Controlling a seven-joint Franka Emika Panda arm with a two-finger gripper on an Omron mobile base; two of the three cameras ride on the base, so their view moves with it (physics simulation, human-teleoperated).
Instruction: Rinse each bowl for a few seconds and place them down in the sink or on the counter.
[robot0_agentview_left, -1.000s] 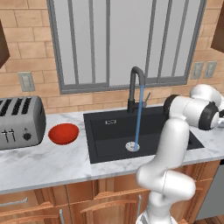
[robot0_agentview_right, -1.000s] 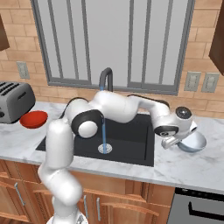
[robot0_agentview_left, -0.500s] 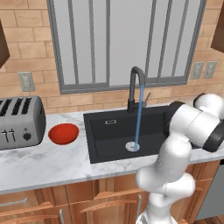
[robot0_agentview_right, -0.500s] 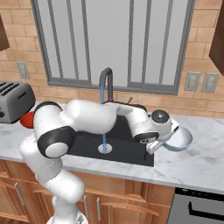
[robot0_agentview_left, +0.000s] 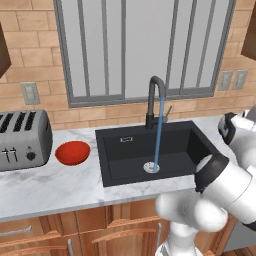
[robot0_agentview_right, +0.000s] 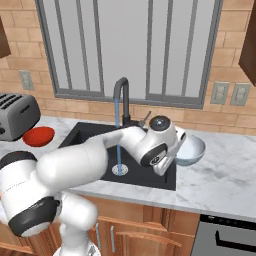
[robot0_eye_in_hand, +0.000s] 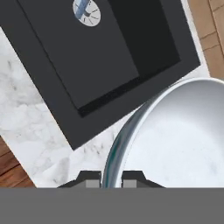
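My gripper (robot0_eye_in_hand: 111, 178) clamped on rim of pale bowl (robot0_eye_in_hand: 175, 140), one fingertip each side of wall. Right base view: pale bowl (robot0_agentview_right: 190, 150) at centre right, over counter (robot0_agentview_right: 220, 175) beside sink (robot0_agentview_right: 145, 172). Water running from faucet (robot0_agentview_right: 121, 95). Bowl judged rigid, light, glazed, slippery once wet; thin-rim pinch invites tilt. Red bowl (robot0_agentview_left: 72, 152) at left, on counter.
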